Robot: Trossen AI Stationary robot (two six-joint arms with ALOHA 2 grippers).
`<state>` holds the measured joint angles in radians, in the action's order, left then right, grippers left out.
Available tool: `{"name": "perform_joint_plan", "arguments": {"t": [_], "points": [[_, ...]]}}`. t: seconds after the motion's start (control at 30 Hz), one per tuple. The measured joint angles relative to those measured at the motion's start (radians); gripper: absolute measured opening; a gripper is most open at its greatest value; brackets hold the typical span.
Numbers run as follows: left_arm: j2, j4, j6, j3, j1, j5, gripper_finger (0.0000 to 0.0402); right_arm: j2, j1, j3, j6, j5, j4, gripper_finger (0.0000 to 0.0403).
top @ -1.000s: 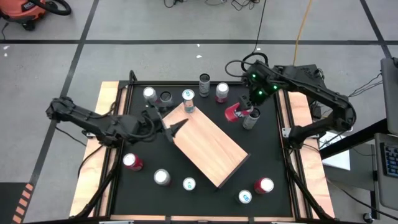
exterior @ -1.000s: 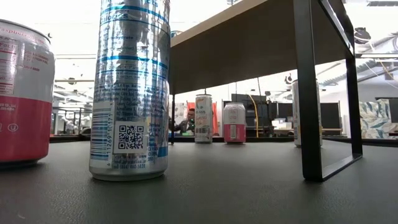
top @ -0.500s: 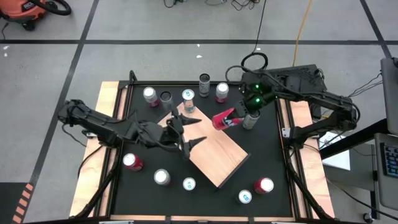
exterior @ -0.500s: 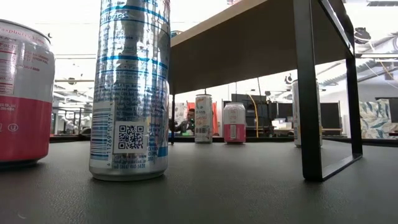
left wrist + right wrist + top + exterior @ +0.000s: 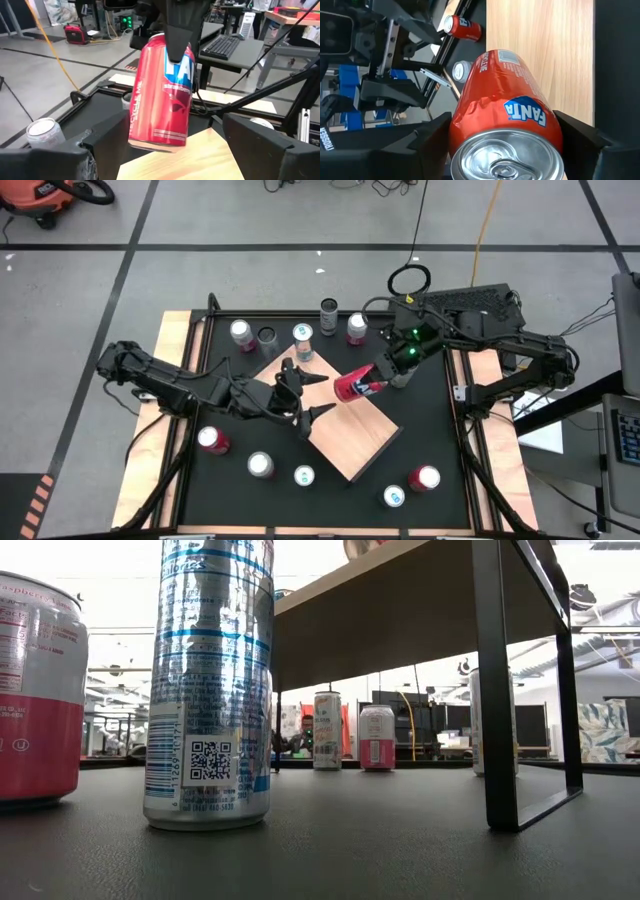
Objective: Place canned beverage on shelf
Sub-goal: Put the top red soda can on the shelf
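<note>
A red Fanta can (image 5: 161,95) hangs tilted over the shelf (image 5: 345,430), a pale wood slab standing askew in the middle of the black table. My right gripper (image 5: 373,374) is shut on the can and reaches in from the table's far right. My left gripper (image 5: 317,396) stands open over the shelf's left part, pointing at the can, its fingers apart on either side of the can's line and touching nothing. In the low view only a sliver of the red can (image 5: 360,547) shows above the shelf's top edge. My right gripper pinches the can's side wall near its top end (image 5: 470,125) between its two fingers, one on each side. The fingers (image 5: 181,35) slant down from the table's far right and lie along the can's upper half. The can is tilted, its bottom (image 5: 157,144) just above the wood.
Several cans stand along the far edge (image 5: 303,340) and another beside the shelf at the right (image 5: 403,372). More cans stand near the front edge (image 5: 260,465), (image 5: 425,477). Close to the low camera are a tall silver-blue can (image 5: 210,680) and a red-and-white one (image 5: 35,690).
My right gripper has carried the red can up from the table's far right and toward the left, over the shelf. My left gripper has moved toward the right, over the shelf's left part, and tipped a little lower.
</note>
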<state>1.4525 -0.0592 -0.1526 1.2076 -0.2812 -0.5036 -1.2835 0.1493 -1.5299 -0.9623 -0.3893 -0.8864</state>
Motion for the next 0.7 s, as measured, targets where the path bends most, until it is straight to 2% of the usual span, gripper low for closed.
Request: {"name": "perform_joint_plan", "arguments": {"t": [0.1, 0.4, 0.5, 0.7], "points": [[0.002, 0.001, -0.023, 0.0, 0.009, 0.032, 0.0329, 0.0, -0.009, 0.0, -0.003, 0.004, 0.0, 0.0274], [0.019, 0.048, -0.025, 0.0, 0.06, 0.035, 0.0386, 0.0, -0.022, 0.0, -0.003, 0.022, 0.043, 0.0274], [0.02, 0.044, -0.003, -0.001, 0.076, 0.07, 0.0391, 0.0, -0.021, 0.0, -0.003, 0.022, 0.067, 0.0274], [0.019, 0.047, 0.051, -0.001, 0.085, 0.068, 0.0391, 0.0, -0.021, 0.0, -0.003, 0.022, 0.093, 0.0274]]}}
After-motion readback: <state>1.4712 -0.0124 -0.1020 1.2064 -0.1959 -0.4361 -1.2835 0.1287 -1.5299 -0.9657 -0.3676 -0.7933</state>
